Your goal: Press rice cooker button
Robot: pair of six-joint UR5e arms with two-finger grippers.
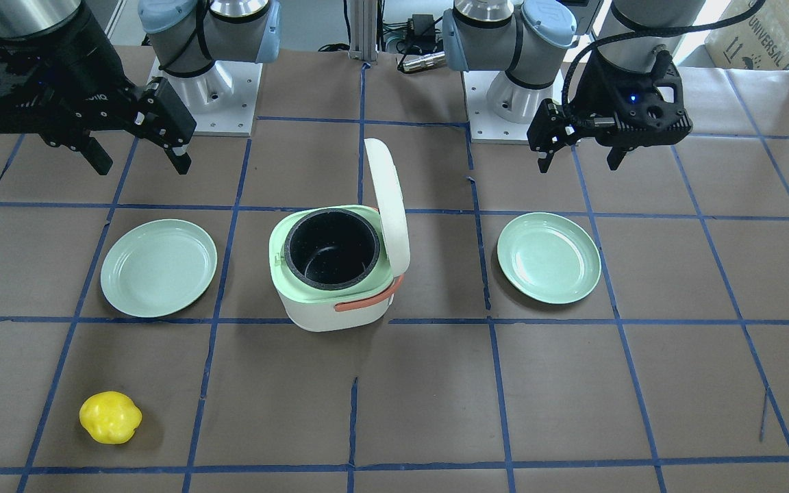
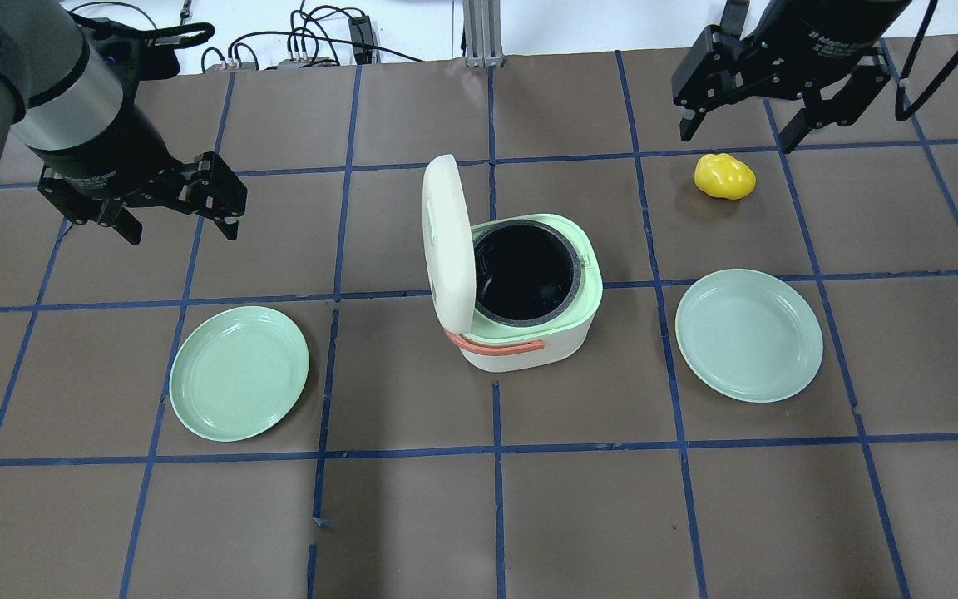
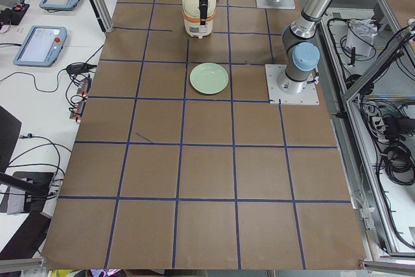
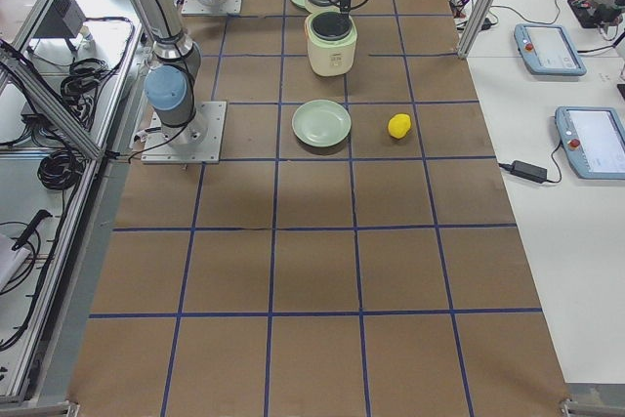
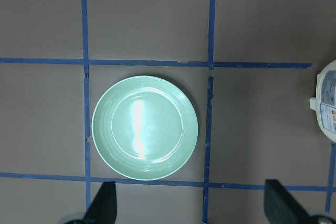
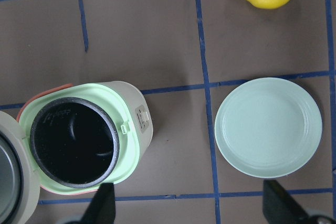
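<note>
The white and green rice cooker [image 2: 520, 353] stands mid-table with its lid [image 2: 446, 241] swung up and open, and the black inner pot is empty. In the right wrist view a small grey button panel [image 6: 142, 118] shows on the cooker's side, just below the green rim. My left gripper [image 2: 180, 230] is open and empty, hovering left of the cooker above the table. My right gripper [image 2: 737, 137] is open and empty, hovering at the far right beyond the cooker. Neither touches the cooker [image 1: 333, 311].
A green plate [image 2: 238, 372] lies left of the cooker and another green plate [image 2: 748, 334] lies right of it. A yellow fruit-like object [image 2: 724, 176] lies far right, near my right gripper. Blue tape lines cross the brown table.
</note>
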